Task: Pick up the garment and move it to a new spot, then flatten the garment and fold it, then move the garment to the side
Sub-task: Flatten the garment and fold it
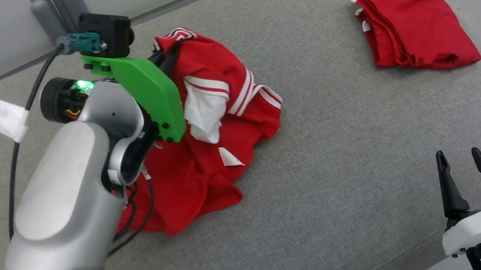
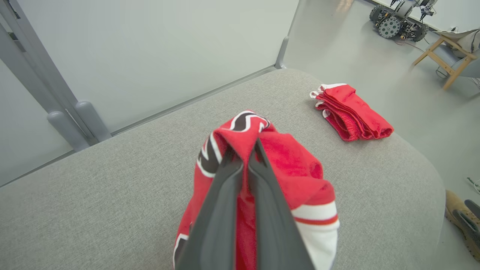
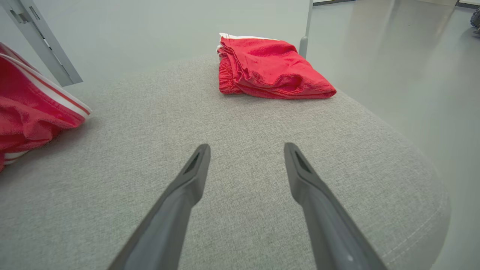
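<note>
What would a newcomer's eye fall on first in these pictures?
First, the crumpled red jersey at the left-middle of the grey cushion, with the left gripper shut on its striped trim. Next, a folded red garment lying apart near the cushion's far right corner. The right gripper is open over bare cushion at the near right.

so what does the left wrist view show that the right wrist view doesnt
Left wrist view: the left jaws shut on the striped edge of the crumpled red garment, plus a wooden chair, a wheeled machine and a shoe on the floor. Right wrist view: the right jaws open, pointing across bare grey cushion. Both: the crumpled red garment, the grey cushion and the folded red garment.
</note>
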You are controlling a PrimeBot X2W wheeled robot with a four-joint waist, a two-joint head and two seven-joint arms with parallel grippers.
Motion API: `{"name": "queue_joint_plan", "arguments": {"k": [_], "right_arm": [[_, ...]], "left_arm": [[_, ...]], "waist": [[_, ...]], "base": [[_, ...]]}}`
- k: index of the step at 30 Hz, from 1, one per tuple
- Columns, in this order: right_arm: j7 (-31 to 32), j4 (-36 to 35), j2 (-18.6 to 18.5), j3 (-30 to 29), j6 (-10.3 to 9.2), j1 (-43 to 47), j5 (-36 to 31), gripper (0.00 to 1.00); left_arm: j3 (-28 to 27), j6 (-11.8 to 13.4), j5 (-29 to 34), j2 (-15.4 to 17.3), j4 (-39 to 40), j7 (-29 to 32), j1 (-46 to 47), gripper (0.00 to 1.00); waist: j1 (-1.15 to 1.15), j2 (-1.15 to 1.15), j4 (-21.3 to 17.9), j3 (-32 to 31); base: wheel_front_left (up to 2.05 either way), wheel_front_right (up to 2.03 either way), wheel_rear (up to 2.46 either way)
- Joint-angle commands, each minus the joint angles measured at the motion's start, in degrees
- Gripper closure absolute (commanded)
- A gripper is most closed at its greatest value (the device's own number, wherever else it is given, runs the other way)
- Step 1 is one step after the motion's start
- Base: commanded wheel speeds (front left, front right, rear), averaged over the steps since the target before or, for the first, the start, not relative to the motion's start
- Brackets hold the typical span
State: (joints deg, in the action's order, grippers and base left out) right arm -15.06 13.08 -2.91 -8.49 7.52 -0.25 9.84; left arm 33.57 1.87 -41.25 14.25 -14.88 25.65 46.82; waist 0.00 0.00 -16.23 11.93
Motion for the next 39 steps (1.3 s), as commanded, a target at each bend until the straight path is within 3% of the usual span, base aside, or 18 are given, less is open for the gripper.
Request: {"name": "queue_joint_plan", "arguments": {"k": [1,7,8,9,10,17,22,29,32,39], "right_arm": [[-0.15,0.30,-0.01,0.71,-0.07,-0.77,0.34,0.00],[-0.15,0.40,-0.04,2.72,-0.07,-1.68,1.13,0.00],[-0.15,0.30,-0.04,2.59,-0.07,-1.79,1.26,0.00],[-0.15,0.19,-0.02,2.41,-0.07,-2.01,1.26,0.00],[-0.15,0.16,-0.02,2.16,-0.07,-2.10,1.19,0.00],[-0.15,0.35,-0.04,0.03,-0.07,-2.09,-0.03,0.00],[-0.15,0.25,-0.06,-1.27,-0.07,-0.95,-0.50,0.00],[-0.15,0.29,-0.11,-3.00,-0.07,1.98,-1.88,0.00],[-0.15,-0.17,-0.09,-3.84,-0.07,2.96,-2.46,0.00],[-0.15,-1.00,-0.07,-4.09,-0.07,3.45,-2.68,0.00]], "left_arm": [[0.09,-0.46,1.83,1.30,-3.25,-0.59,1.89,1.00],[0.50,-1.17,6.17,2.33,-19.68,-8.26,5.85,1.00],[0.38,-1.29,6.66,2.11,-21.40,-10.24,6.56,0.84],[0.08,-1.15,7.11,1.71,-23.40,-12.71,7.24,0.53],[0.12,-1.27,7.40,1.31,-25.06,-14.16,7.30,0.00],[0.22,-2.70,7.82,-1.03,-33.06,-21.06,9.74,0.00],[0.07,-1.34,7.81,-2.38,-32.33,-24.27,9.07,0.00],[2.59,-0.79,7.62,-3.46,-23.16,-24.72,0.82,0.00],[5.85,-0.70,7.62,-3.50,-16.19,-20.78,-5.61,0.00],[13.31,2.46,10.20,-1.62,-1.55,-11.86,-14.97,0.00]], "waist": [[0.00,0.00,-3.82,3.88],[0.00,0.00,-6.40,7.26],[0.00,0.00,-6.52,7.72],[0.00,0.00,-6.53,8.21],[0.00,0.00,-6.37,8.37],[0.00,0.00,-3.31,6.55],[0.00,0.00,0.18,3.16],[0.00,0.00,4.63,-3.83],[0.00,0.00,6.15,-5.53],[0.00,0.00,7.71,-4.98]], "base": [[0.00,0.00,0.00],[0.00,0.00,0.00],[0.00,0.00,0.00],[0.00,0.00,0.00],[0.00,0.00,0.00],[0.00,0.00,0.00],[0.00,0.00,0.00],[0.00,0.00,0.00],[0.00,0.00,0.00],[0.00,0.00,0.00]]}}
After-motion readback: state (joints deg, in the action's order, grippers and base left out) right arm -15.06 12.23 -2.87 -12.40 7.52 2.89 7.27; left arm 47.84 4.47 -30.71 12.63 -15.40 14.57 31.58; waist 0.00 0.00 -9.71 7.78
